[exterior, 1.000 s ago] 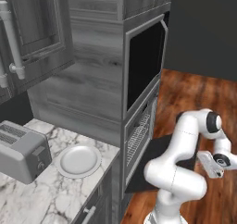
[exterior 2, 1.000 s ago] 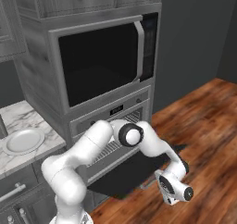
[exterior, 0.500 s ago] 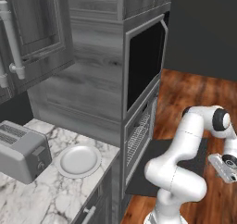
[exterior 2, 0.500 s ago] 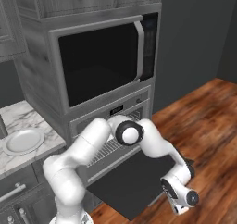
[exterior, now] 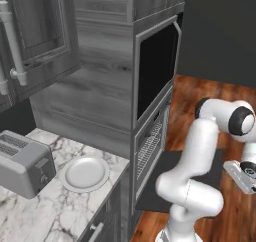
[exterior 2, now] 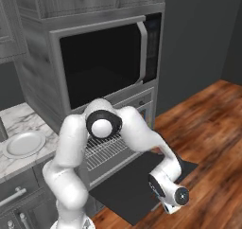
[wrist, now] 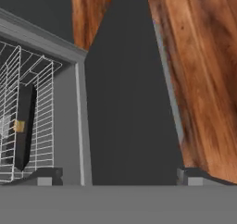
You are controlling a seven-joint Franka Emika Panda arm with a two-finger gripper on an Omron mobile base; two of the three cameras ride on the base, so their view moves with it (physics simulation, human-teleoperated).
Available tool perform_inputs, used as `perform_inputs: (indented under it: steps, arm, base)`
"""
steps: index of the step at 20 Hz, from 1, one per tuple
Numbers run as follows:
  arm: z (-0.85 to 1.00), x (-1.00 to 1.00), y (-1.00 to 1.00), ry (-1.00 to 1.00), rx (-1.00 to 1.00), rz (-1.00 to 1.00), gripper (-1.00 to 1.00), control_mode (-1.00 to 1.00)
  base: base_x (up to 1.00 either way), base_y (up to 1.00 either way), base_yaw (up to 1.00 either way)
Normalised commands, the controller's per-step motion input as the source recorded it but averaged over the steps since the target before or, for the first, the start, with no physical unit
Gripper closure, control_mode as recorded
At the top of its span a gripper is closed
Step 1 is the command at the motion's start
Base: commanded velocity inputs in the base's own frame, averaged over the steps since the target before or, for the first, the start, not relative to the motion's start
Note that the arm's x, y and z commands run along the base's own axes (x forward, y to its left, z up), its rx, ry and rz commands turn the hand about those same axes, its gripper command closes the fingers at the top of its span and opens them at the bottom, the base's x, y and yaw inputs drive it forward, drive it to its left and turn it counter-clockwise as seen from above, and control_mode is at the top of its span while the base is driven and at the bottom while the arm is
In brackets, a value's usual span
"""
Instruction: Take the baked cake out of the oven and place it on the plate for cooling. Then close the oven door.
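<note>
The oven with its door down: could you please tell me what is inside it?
Inside the oven are wire racks, a dark flat tray and the small golden-brown cake on it. The racks partly screen the cavity's back.

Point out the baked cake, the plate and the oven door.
baked cake [wrist: 18, 126], hand view, its golden face behind the rack wires.
plate [exterior: 84, 174], left base view, its flat centre.
oven door [exterior 2: 137, 188], right base view, its dark inner panel.

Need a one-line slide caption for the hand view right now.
Open gripper hangs over the lowered oven door, empty; the baked cake sits on the dark tray among the oven's wire racks.
</note>
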Motion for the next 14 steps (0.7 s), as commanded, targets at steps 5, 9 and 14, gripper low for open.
perform_inputs:
  steps: [5,9,14]
  arm:
    - [0.91,0.34,0.66,0.08,0.06,0.13,-1.0,-1.0]
    - [0.06,0.72,0.42,0.35,0.15,0.04,-1.0,-1.0]
    - [-0.31,0.93,0.29,0.38,0.36,0.02,-1.0,-1.0]
  base:
    - [0.0,0.0,0.0]
    - [0.0,0.0,0.0]
    - [0.0,0.0,0.0]
